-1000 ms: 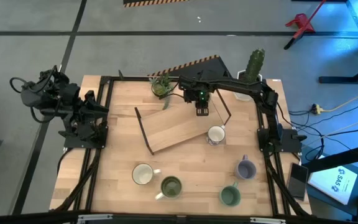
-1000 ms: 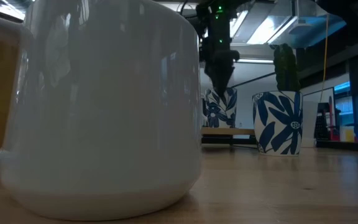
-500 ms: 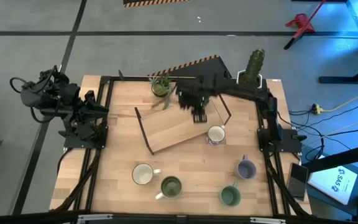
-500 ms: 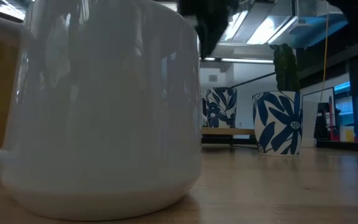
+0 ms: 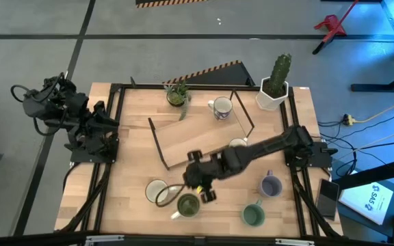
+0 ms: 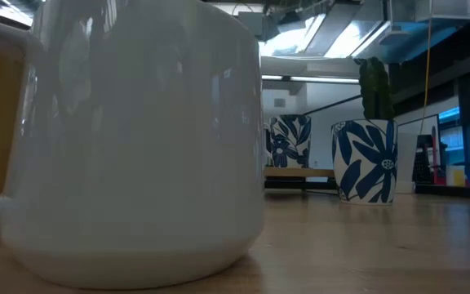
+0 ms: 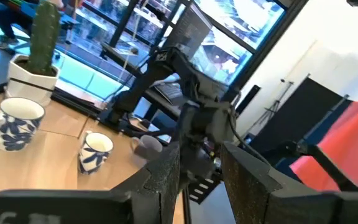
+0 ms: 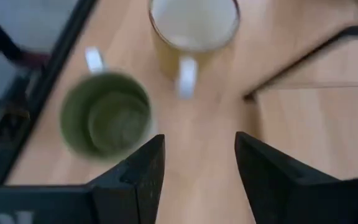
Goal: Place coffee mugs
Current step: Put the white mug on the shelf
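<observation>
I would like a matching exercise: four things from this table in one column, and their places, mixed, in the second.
1 patterned mug
2 lavender mug
3 cactus pot
4 right gripper

a back right corner
b at the front, by the olive-green mug, jaws open
c on the wooden board
d front right, near the teal-green mug

Pairs: 1-c, 2-d, 3-a, 4-b

My arms are dark, jointed, with black cables looped at the left arm (image 5: 53, 106). My right gripper (image 8: 194, 171) has two matte black, textured fingers.
</observation>
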`<state>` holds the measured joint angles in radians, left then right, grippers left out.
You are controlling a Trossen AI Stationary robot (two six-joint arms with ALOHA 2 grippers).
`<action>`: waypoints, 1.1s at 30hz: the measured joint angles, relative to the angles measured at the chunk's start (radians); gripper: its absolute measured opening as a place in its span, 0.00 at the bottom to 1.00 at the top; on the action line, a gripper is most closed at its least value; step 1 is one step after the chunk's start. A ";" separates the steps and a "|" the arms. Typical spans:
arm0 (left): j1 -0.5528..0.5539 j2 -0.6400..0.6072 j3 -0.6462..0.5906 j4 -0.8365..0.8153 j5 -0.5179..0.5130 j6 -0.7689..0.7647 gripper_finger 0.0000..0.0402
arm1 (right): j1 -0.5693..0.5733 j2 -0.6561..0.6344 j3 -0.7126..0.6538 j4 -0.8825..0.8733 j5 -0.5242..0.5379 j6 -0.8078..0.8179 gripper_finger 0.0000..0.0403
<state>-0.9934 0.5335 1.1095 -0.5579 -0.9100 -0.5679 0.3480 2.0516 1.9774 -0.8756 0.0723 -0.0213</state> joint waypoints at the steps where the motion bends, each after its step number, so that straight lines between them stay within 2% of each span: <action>1: 0.000 0.000 0.000 0.000 0.012 -0.001 0.28 | 0.012 0.001 -0.028 0.044 0.010 0.030 0.45; 6: 0.000 0.000 0.000 0.000 0.063 -0.005 0.28 | 0.055 0.001 -0.163 0.227 0.047 0.165 0.45; 12: 0.000 0.000 0.000 -0.003 0.071 -0.001 0.28 | 0.092 0.001 -0.261 0.277 0.049 0.252 0.45; 25: 0.000 0.000 0.000 -0.003 0.033 -0.046 0.28 | 0.101 0.001 -0.341 0.321 0.076 0.261 0.45; 33: 0.000 0.000 0.000 -0.003 0.032 -0.058 0.28 | 0.102 0.002 -0.345 0.350 0.077 0.261 0.45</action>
<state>-0.9936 0.5339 1.1095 -0.5610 -0.8781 -0.6258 0.4496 2.0534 1.6321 -0.5260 0.1490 0.2394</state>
